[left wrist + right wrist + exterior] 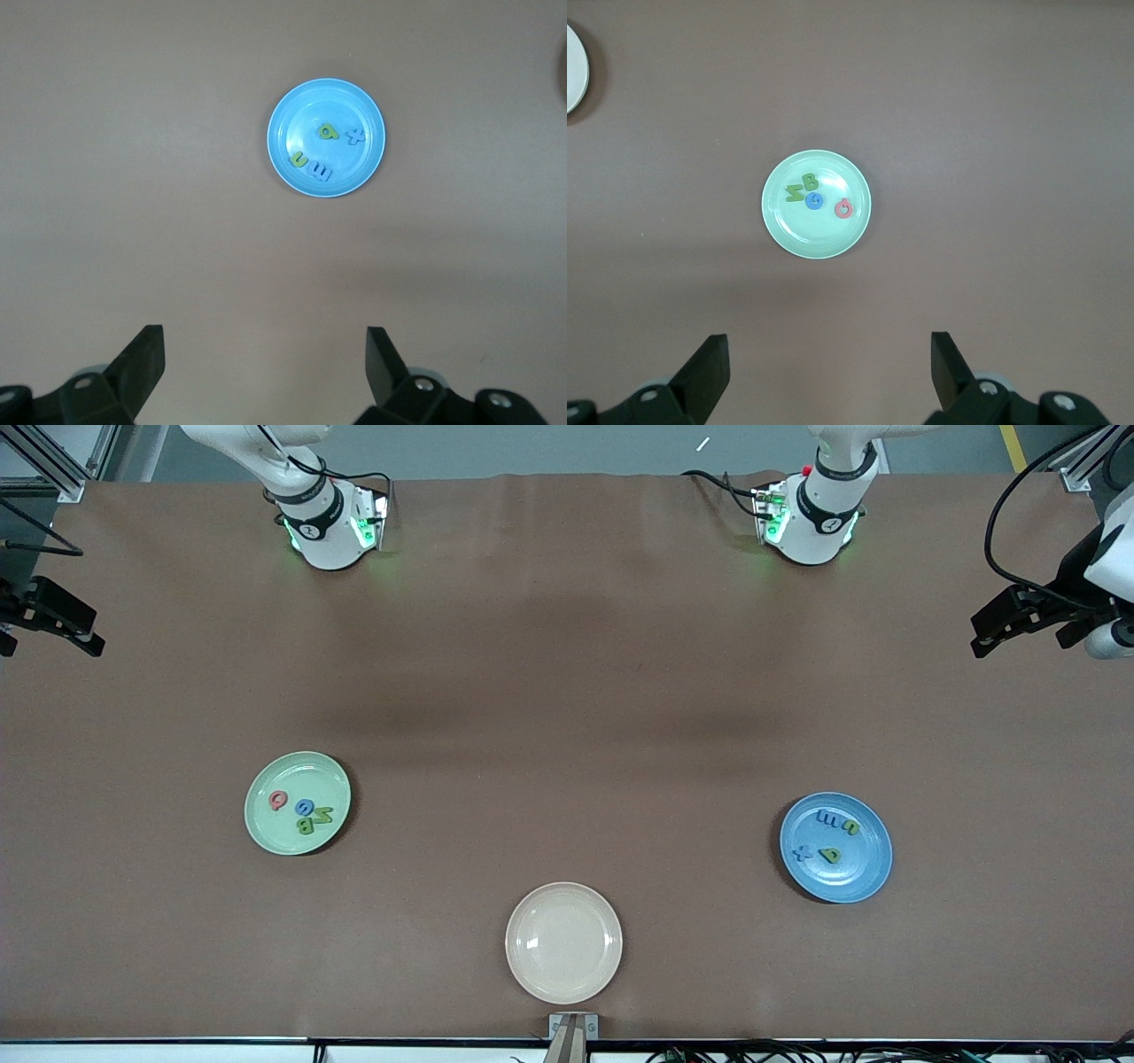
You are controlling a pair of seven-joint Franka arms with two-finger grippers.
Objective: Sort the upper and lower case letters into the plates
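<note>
The pale mint green plate (273,834) (788,232) lies toward the right arm's end of the table. It holds several letters: a pink Q (278,800), a blue round letter (304,808), a green Z (322,815) and a green B (306,826). The blue plate (852,879) (297,115) lies toward the left arm's end and holds several small letters, among them a blue m (830,817) and a green n (851,828). My left gripper (992,633) (266,341) hangs open and empty high over its end of the table. My right gripper (75,633) (830,345) does the same at its end.
A cream-beige plate (563,942) with nothing on it lies nearest the front camera, midway between the two other plates. Brown cloth covers the whole table. A small mount (572,1027) sits at the front edge.
</note>
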